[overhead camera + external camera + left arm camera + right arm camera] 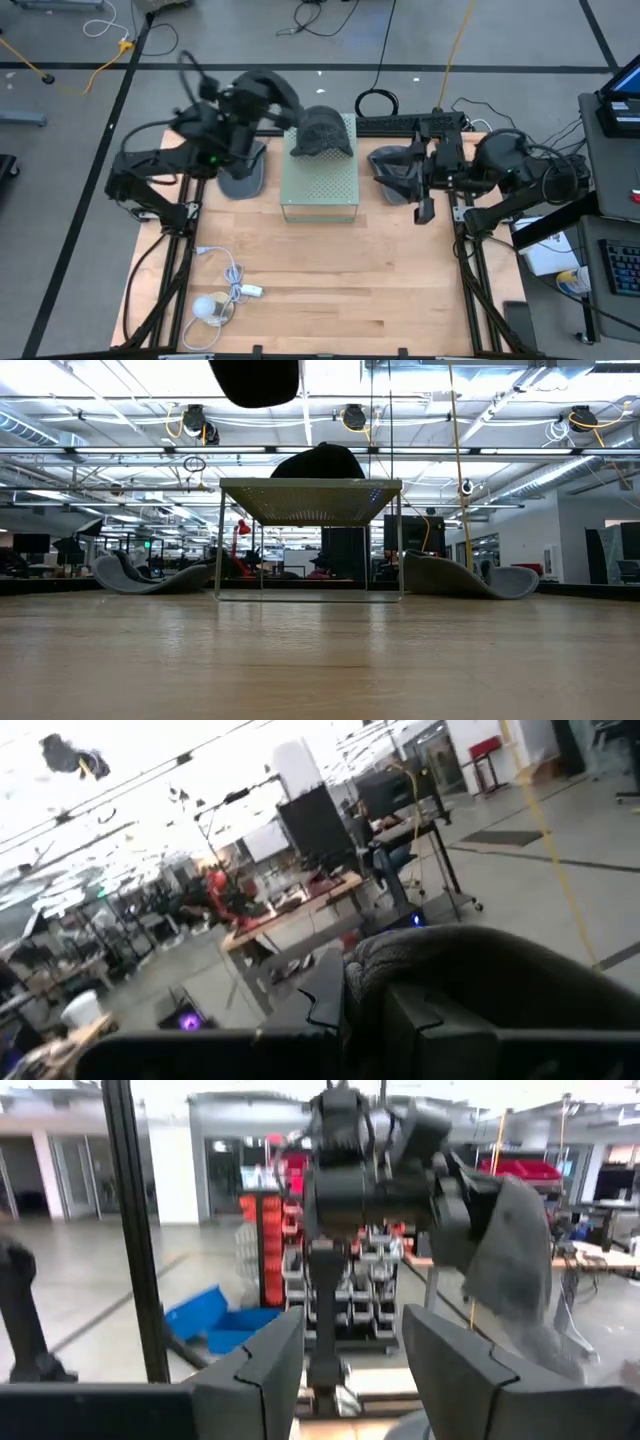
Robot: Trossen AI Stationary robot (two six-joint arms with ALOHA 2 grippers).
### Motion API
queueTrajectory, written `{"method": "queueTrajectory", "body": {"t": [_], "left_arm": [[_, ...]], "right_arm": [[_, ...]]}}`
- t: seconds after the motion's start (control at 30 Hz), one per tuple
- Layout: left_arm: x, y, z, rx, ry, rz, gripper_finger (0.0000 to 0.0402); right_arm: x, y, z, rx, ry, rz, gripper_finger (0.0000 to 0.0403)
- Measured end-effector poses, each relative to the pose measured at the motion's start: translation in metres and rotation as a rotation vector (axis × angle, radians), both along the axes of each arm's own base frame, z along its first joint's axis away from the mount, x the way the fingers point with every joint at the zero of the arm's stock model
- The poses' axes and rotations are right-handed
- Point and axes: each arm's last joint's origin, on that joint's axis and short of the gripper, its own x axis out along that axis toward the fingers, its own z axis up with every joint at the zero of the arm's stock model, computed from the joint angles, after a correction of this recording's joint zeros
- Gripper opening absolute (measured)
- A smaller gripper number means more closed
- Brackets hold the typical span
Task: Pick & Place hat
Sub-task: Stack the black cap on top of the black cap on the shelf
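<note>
A dark cap is on the far end of a pale perforated stand (320,185) in the middle of the table. My left gripper (297,120) reaches in from the table's left, level, and is shut on another dark hat. The low view shows the cap resting on the stand's top (310,486). My right gripper (350,1370) is raised at the stand's right (415,172), open, with nothing between its fingers, and faces the left arm. My left gripper pinches a bunched part of the held hat's cloth (400,960) between its two fingers (325,1005), coming level from the table's left. The rest of the hat (515,1265) hangs slack below and beside the gripper. Which part of the hat is pinched stays hidden by the cloth itself.
Two grey hats lie on the table, one left of the stand (243,178) and one right of it (393,170), under the right arm. A white cable with a light bulb (225,295) lies near the front left. A black cable coil (377,101) sits at the far edge.
</note>
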Motion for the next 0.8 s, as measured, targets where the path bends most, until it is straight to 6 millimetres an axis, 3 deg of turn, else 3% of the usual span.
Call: {"method": "queueTrajectory", "body": {"t": [0.17,0.37,0.6,0.8], "left_arm": [[0.022,0.010,-0.008,0.074,0.154,-0.117,0.0025],[0.025,0.031,-0.012,0.044,0.190,-0.223,0.0025],[0.020,0.058,-0.010,-0.016,0.087,-0.176,0.0025],[0.027,0.079,-0.018,-0.038,0.052,-0.281,0.0025]], "right_arm": [[-0.009,0.001,0.010,0.002,-0.089,0.103,0.0166],[-0.022,0.002,0.017,-0.019,-0.134,0.237,0.0167],[-0.033,0.000,0.021,-0.016,-0.159,0.256,0.0167],[-0.037,-0.001,0.022,-0.023,-0.166,0.254,0.0167]]}}
